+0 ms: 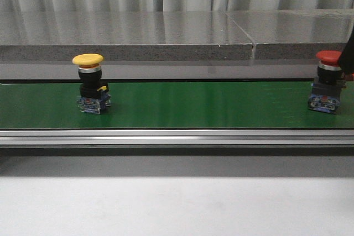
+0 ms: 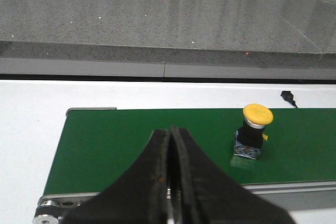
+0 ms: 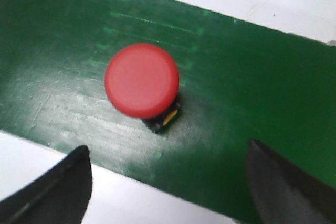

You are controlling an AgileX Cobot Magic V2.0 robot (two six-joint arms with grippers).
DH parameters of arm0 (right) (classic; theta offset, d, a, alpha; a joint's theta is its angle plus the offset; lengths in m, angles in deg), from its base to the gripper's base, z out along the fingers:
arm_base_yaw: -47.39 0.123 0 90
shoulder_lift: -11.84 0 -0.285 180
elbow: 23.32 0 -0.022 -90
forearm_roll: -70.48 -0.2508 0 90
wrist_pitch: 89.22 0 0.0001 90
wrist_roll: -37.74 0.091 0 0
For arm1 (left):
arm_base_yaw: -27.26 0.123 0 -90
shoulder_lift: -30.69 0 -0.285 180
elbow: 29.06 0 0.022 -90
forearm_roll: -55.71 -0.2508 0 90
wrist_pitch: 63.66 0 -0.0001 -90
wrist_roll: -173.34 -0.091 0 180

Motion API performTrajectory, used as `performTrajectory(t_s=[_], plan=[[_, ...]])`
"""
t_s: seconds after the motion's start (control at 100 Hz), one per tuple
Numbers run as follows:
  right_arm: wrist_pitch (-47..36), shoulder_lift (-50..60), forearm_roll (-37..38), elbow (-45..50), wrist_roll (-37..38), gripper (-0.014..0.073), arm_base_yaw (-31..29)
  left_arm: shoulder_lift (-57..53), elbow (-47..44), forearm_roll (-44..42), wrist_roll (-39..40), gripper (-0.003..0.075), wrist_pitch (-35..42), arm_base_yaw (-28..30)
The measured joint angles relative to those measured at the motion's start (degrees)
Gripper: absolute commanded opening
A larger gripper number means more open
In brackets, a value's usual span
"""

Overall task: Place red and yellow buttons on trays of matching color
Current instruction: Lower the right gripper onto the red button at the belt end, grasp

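We see even, soft lighting with pale glare streaks on the green conveyor belt (image 3: 252, 77), whose close-up is blurred.

Belt middle: bare green belt (image 1: 204, 103) is seen between the yellow button (image 1: 91, 84) at left and red button (image 1: 327, 81) at right.
Far side: bounded by a raised grey ledge (image 1: 166, 40).

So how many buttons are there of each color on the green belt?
Yellow button: 1
Red button: 1
Total: 2 buttons, both standing on the green belt.
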Motion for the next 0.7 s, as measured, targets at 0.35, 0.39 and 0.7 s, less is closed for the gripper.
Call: performTrajectory(t_s=[0.35, 0.39, 0.7], plan=[[-3.1, -12.3, 0.0, -6.0, 0.0, 0.0461, 0.0, 0.0, 0.0, 0.0, 0.0, -0.0019, 0.0, 0.0], [-3.1, -13.0, 0.0, -6.1, 0.0, 0.0365, 0.0, 0.0, 0.0, 0.0, 0.0, -0.0019, 0.0, 0.0], [5.9, -13.7, -0.1, -12.7, 0.0, 0.0039, -2.7, 0.0, 0.0, 0.0, 0.0, -0.0019, 0.0, 0.0]])
